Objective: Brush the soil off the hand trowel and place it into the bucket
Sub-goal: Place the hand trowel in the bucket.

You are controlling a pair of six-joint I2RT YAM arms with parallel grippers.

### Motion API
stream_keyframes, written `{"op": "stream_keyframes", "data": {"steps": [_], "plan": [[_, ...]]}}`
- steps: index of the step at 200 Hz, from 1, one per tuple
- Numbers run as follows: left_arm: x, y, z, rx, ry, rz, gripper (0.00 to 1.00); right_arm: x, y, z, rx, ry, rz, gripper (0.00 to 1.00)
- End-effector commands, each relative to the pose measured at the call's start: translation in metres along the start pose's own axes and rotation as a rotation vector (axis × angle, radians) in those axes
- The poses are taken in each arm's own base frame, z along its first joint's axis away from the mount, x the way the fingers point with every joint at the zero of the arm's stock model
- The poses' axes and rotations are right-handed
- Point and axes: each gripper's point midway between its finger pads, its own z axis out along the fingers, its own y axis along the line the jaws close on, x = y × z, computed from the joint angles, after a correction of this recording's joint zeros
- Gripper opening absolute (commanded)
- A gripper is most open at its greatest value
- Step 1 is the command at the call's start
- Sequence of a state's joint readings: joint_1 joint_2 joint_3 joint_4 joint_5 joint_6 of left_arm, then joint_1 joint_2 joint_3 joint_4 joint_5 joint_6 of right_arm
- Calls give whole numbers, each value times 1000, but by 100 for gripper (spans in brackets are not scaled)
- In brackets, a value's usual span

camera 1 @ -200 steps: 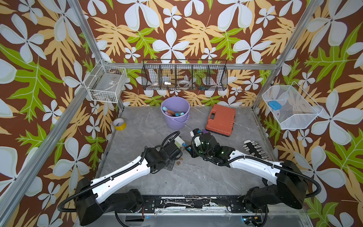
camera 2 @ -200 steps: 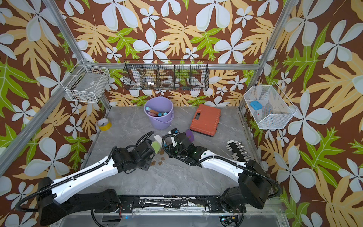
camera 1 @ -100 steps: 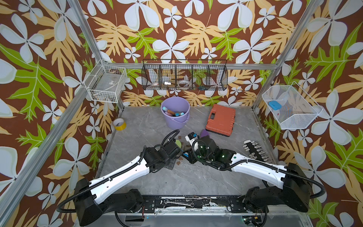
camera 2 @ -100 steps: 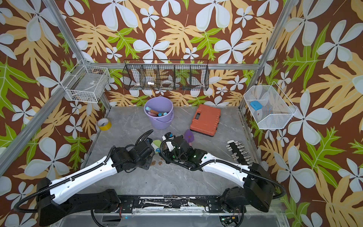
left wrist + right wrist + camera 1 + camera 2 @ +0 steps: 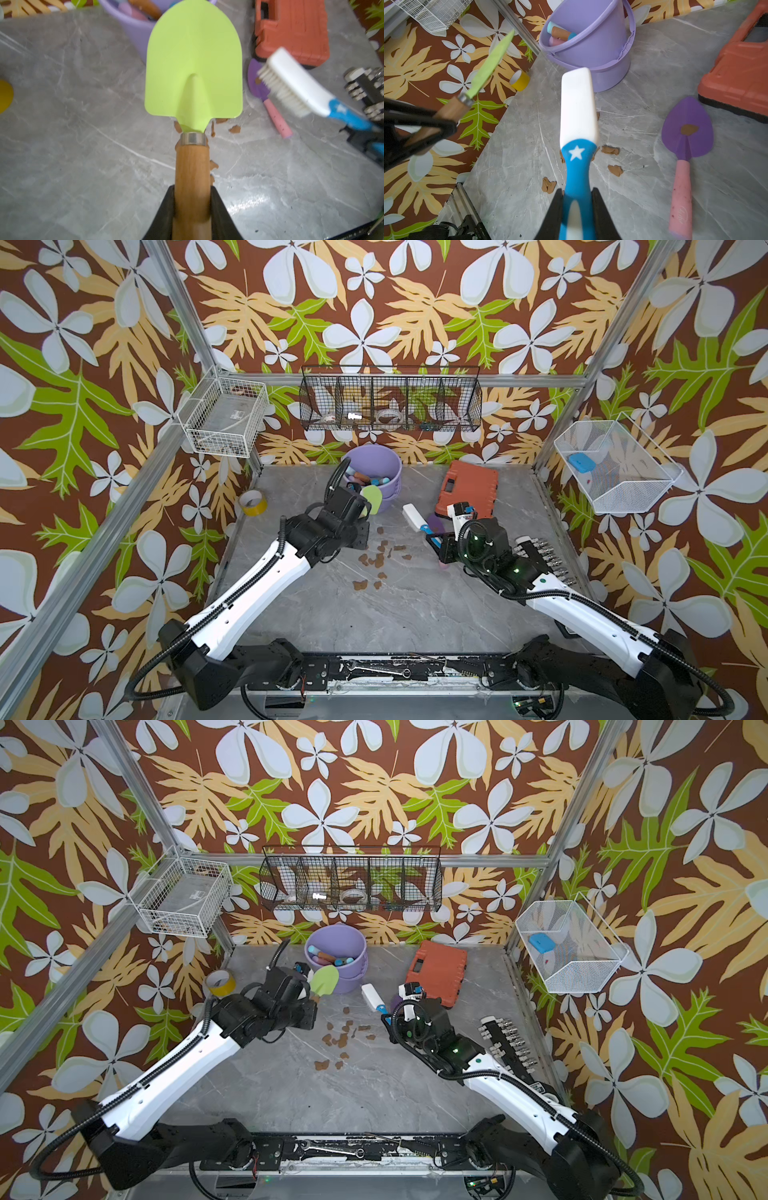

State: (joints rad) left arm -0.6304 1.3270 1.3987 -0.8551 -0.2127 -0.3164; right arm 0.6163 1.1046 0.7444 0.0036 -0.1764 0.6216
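We see the left gripper point(image 5: 192, 188) closed tight on the wooden handle of the hand trowel point(image 5: 193, 62), one black finger pressing each side of the wood. The green blade sticks out past the jaws, and its face shows no soil in the left wrist view. The right wrist view shows the trowel edge-on, tilted up and clear of the table point(image 5: 395, 614).

The right gripper point(image 5: 577, 190) is clamped on the blue handle of the brush point(image 5: 578, 108). Its white head reaches forward, bristles down, apart from the green blade.

We read a top view as a clock centred on the soil point(image 5: 376, 560), twelve at the back wall. The soil is a loose scatter of brown blobs on the grey table between the two grippers. The bucket point(image 5: 388, 472) stands at twelve o'clock with a few coloured handles inside. The trowel blade sits just short of it, in front of the bucket's near wall and not inside.

The brush is held up at one o'clock. A purple trowel point(image 5: 687, 124) lies flat at two o'clock with one brown blob on its blade. The orange case point(image 5: 469, 485) is beyond it, also at two. A socket rail point(image 5: 540, 556) lies at three, and a yellow tape roll point(image 5: 251, 502) at ten.
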Motion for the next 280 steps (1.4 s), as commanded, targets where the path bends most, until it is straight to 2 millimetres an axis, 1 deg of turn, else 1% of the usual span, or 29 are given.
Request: {"op": "stream_keyframes", "data": {"steps": [1, 7, 19, 32, 49, 65, 82, 108, 123, 134, 147, 153, 157, 162, 178, 187, 193, 199, 206, 216, 232, 244, 252, 260, 280], "plan": [[-37, 4, 11, -43, -46, 16, 0, -4, -3, -4, 10, -41, 16, 0], [-43, 7, 20, -62, -31, 16, 0, -2, -5, -5, 13, -39, 18, 0], [-58, 12, 31, -113, -21, 21, 0, 0, -6, -7, 13, -42, 21, 0], [-65, 13, 49, -139, 13, 44, 0, 1, -7, -10, 11, -47, 26, 0], [-76, 15, 67, -177, 33, 62, 0, 3, -8, -13, 8, -57, 29, 0], [-81, 16, 84, -183, 62, 53, 0, 5, -9, -15, 10, -57, 29, 0], [-87, 18, 97, -194, 69, 39, 0, 6, -11, -16, 18, -61, 24, 0], [-100, 18, 109, -178, 51, -1, 0, 5, -12, -16, 20, -64, 21, 0], [-100, 19, 121, -174, 74, -6, 0, 5, -13, -17, 22, -62, 18, 0], [-101, 23, 128, -188, 85, -7, 9, 5, -14, -17, 26, -62, 17, 0], [-101, 28, 134, -206, 94, -20, 24, 4, -15, -19, 29, -67, 16, 0], [-102, 31, 136, -215, 92, -29, 33, 4, -16, -20, 33, -71, 17, 0], [-102, 33, 136, -229, 91, -37, 39, 4, -17, -20, 37, -72, 17, 0], [-103, 36, 134, -244, 87, -45, 44, 3, -17, -21, 41, -72, 18, 0], [-105, 41, 124, -266, 58, -72, 56, 1, -17, -23, 45, -78, 18, 0], [-109, 44, 112, -274, 17, -94, 58, 1, -17, -23, 50, -74, 16, 0], [-107, 46, 108, -273, 1, -106, 61, 1, -18, -24, 57, -71, 17, 0], [-110, 46, 99, -259, -37, -117, 63, 0, -18, -24, 60, -67, 14, 0], [-112, 46, 90, -249, -63, -130, 64, 0, -18, -24, 63, -64, 11, 0], [-108, 44, 80, -233, -75, -141, 63, -2, -17, -25, 68, -65, 11, 0], [-102, 29, 64, -209, -111, -128, 62, -6, -20, -30, 95, -76, 6, 0], [-95, 9, 53, -186, -158, -125, 62, -9, -25, -33, 126, -87, 3, 0], [-83, -2, 53, -158, -159, -152, 62, -12, -30, -36, 150, -94, 7, 0], [-70, -20, 57, -97, -139, -173, 62, -13, -35, -39, 168, -99, 19, 0], [-37, -66, 65, 15, -105, -193, 62, -14, -60, -47, 207, -115, 92, 0]]}}
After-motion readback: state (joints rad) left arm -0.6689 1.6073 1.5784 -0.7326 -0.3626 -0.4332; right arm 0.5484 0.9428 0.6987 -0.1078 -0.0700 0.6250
